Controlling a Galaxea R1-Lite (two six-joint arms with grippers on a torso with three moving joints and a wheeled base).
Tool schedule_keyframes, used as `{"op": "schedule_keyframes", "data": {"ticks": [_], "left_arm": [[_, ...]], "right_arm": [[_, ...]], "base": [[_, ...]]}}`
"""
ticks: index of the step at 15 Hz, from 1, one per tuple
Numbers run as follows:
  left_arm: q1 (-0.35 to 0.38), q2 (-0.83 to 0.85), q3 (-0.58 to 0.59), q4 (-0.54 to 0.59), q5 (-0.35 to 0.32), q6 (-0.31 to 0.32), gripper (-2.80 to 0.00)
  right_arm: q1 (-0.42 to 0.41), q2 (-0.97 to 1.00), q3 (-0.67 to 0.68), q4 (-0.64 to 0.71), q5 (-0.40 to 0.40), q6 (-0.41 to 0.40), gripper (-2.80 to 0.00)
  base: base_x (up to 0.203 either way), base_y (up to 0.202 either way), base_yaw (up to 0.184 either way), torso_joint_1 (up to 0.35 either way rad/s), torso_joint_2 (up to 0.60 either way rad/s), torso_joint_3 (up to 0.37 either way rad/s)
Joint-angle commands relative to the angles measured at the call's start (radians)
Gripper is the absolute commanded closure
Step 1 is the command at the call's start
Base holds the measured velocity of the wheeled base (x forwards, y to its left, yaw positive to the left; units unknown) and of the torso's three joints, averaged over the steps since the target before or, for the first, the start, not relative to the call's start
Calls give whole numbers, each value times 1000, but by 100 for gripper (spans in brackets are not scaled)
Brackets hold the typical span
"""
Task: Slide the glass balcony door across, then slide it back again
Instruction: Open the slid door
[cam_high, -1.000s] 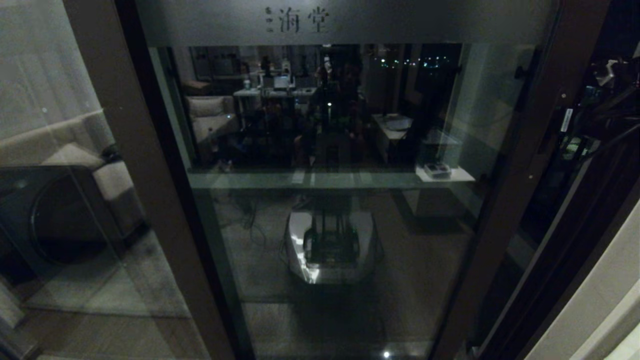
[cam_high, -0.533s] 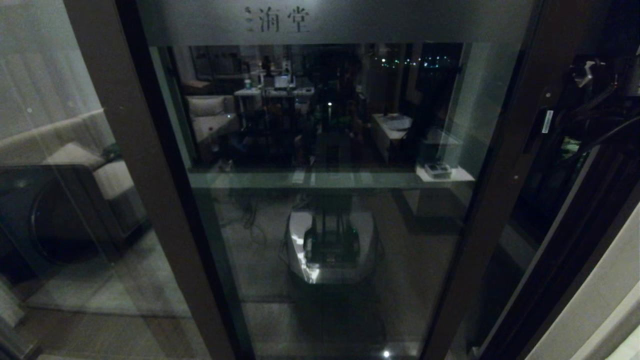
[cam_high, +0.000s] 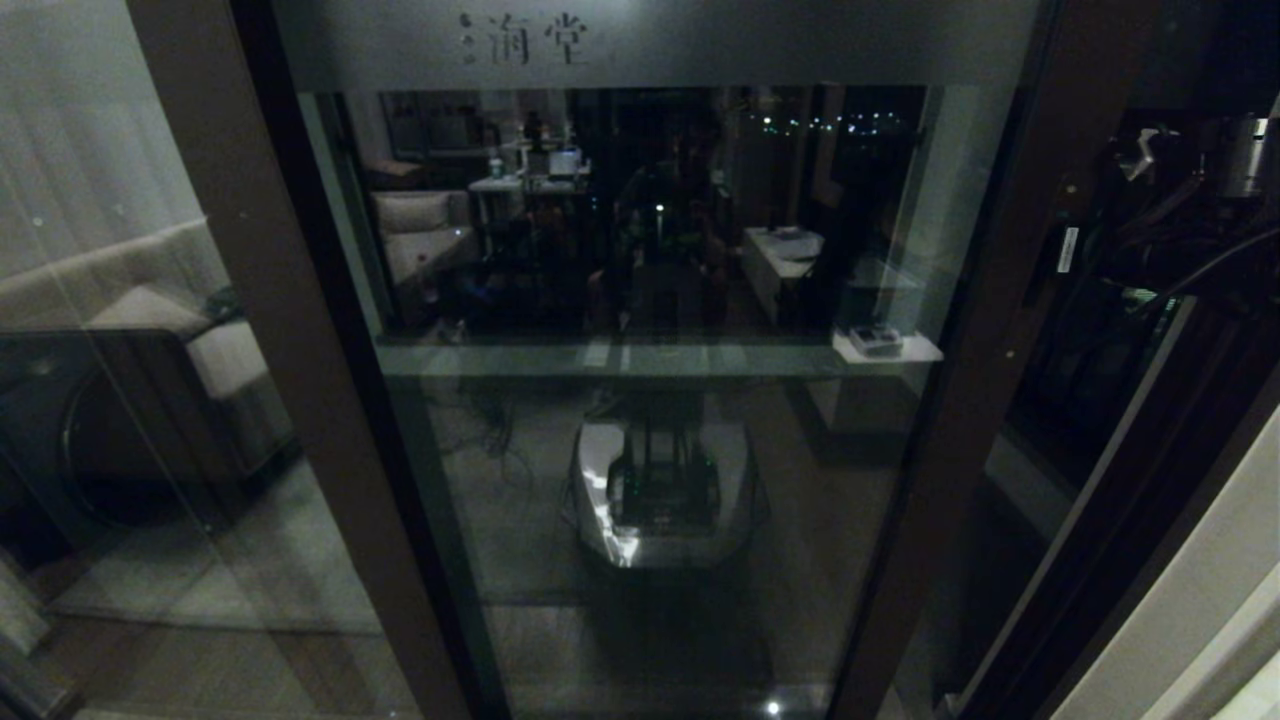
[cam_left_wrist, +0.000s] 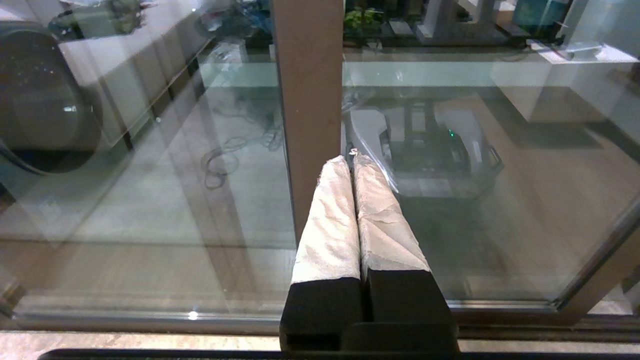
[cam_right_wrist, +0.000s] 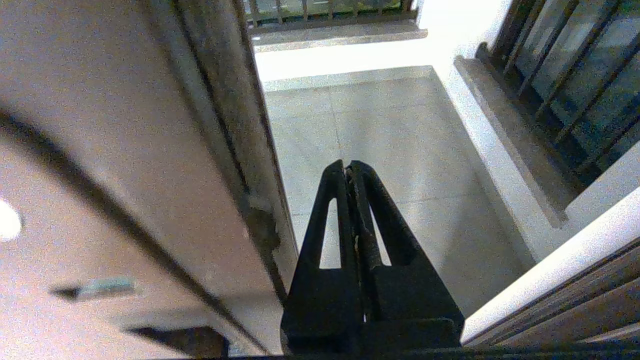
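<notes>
The glass balcony door fills the middle of the head view, with a frosted top band carrying characters. Its dark brown right stile has small screws and stands partly slid left, leaving a dark gap on the right. My right arm reaches into that gap. In the right wrist view, my right gripper is shut and empty, close beside the stile's edge. My left gripper, with white-wrapped fingers, is shut and empty in front of the plain brown post.
The fixed glass panel and its brown post stand at the left. Pale balcony tiles lie beyond the gap, with the barred side window on their right. A white wall bounds the lower right.
The door has slid leftward: the characters on the frosted band and the right stile have both shifted left. The gap on the right has widened. My right arm moved left with the stile.
</notes>
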Motion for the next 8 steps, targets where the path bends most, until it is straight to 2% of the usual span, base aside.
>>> {"op": "schedule_keyframes", "data": {"ticks": [1, 3, 5, 8], "left_arm": [[0, 1, 2, 0, 0, 1, 0], [0, 0, 2, 0, 0, 1, 0], [-1, 1, 2, 0, 0, 1, 0], [0, 0, 2, 0, 0, 1, 0]], "right_arm": [[27, -22, 25, -2, 1, 0, 0], [50, -31, 50, -27, -5, -1, 0], [70, -23, 57, -63, -58, -2, 0], [85, -22, 66, -68, -64, -4, 0]], "base": [[0, 0, 0, 0, 0, 0], [0, 0, 0, 0, 0, 0], [0, 0, 0, 0, 0, 0], [0, 0, 0, 0, 0, 0]]}}
